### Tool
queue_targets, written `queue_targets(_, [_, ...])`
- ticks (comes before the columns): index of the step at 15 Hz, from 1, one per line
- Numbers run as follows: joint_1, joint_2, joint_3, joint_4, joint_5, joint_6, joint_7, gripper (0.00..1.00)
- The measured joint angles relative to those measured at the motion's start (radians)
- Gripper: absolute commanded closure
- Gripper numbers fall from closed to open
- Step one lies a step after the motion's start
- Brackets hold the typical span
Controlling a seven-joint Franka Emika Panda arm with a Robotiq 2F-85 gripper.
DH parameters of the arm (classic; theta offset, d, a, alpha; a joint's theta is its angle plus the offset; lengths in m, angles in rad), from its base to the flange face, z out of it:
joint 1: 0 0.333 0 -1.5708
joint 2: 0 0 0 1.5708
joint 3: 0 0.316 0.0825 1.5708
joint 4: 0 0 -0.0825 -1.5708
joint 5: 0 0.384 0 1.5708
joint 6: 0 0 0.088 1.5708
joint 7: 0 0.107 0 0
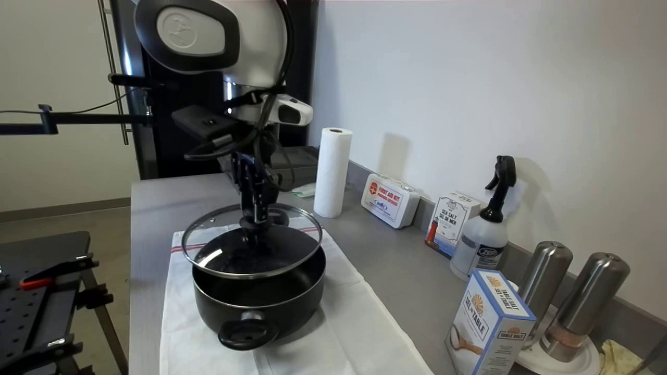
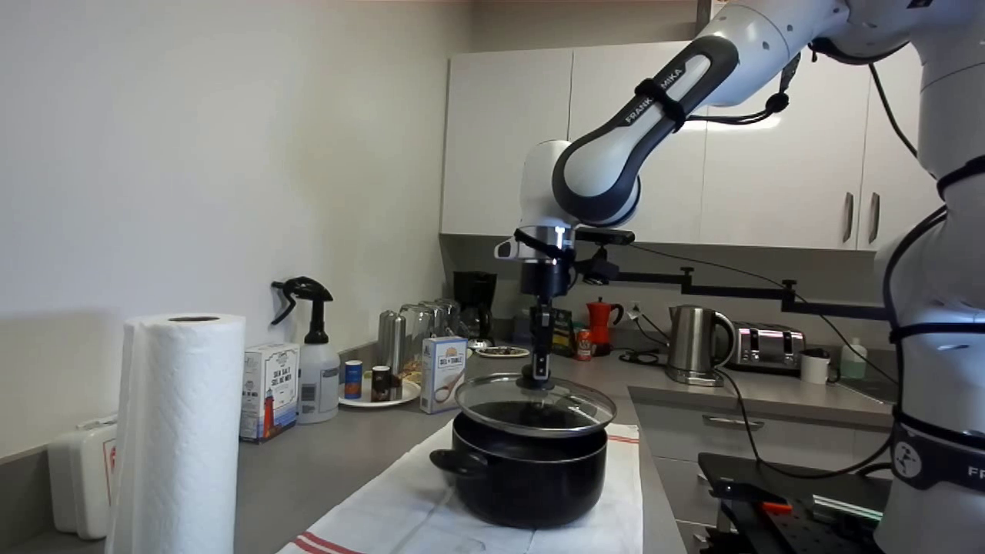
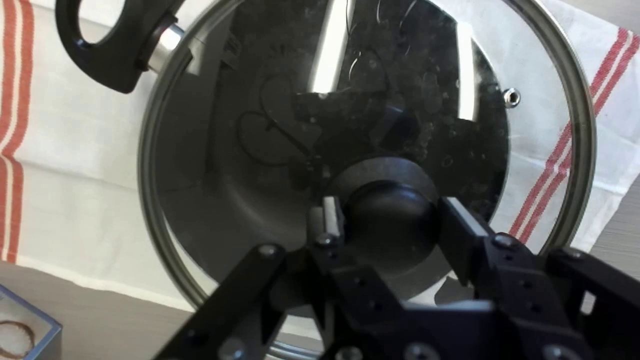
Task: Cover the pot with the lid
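- One flat round clear-glass lid (image 2: 536, 415): thin metal rim, one black domed knob (image 3: 390, 215), one small metal-ringed vent (image 3: 511, 98).
- One wide round black pot (image 2: 531, 488); black loop handle (image 3: 125, 55) at ten o'clock in the wrist view.
- One black two-fingered gripper (image 3: 391, 217): closed on the knob, one finger at its nine o'clock, one at three, wrist view.
- Lid hangs below the gripper, six o'clock in both exterior views; pot lower on the same line. Gap shows at the near rim; contact elsewhere, cannot tell.
- Pot sits on one creased white cloth (image 1: 359, 333) with red stripes.
- From the pot, in an exterior view: one white paper-towel roll (image 1: 333, 174) at one o'clock, two cardboard salt boxes (image 1: 452, 221) at two and three, two steel mills (image 1: 544, 276) at three.
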Motion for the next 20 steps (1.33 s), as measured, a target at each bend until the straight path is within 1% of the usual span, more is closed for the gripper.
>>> queue_targets(9, [-0.024, 0.051, 0.0, 0.012, 0.006, 0.009, 0.016, 0.75])
queue_targets(20, [-0.025, 0.103, 0.0, 0.017, 0.006, 0.062, 0.025, 0.75])
